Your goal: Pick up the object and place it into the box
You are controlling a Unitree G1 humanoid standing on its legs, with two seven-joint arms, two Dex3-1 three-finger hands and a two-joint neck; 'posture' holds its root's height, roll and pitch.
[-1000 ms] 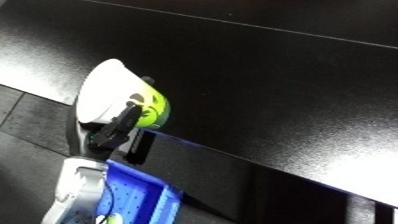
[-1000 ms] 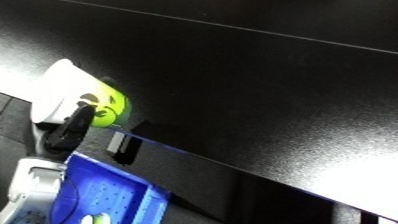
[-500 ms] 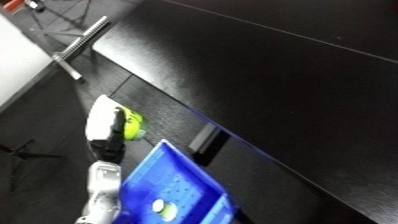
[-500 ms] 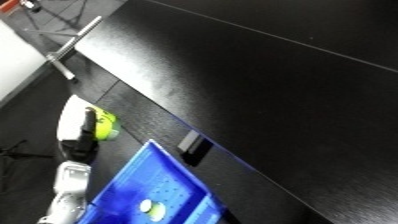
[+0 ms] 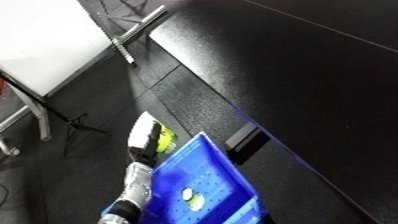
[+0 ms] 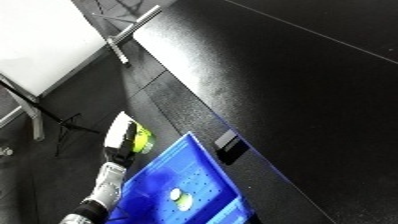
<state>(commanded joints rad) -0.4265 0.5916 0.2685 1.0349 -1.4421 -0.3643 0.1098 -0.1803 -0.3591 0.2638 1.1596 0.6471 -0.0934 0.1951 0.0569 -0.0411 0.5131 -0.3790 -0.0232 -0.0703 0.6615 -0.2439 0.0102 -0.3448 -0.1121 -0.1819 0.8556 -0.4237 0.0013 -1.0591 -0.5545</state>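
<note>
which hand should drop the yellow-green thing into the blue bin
Left. The left hand already has its fingers round the yellow-green object, just beside the blue bin rim. The right hand shows in neither view.

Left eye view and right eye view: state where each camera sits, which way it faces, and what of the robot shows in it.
Left eye view: on the robot's head, looking down at the black table, the blue bin and the floor; only the left hand and its forearm show, fingers around a white and yellow-green object.
Right eye view: beside it on the head, same downward look, everything shifted slightly left; same hand and forearm.
Shared: bin, table, held object, two small items in the bin.
</note>
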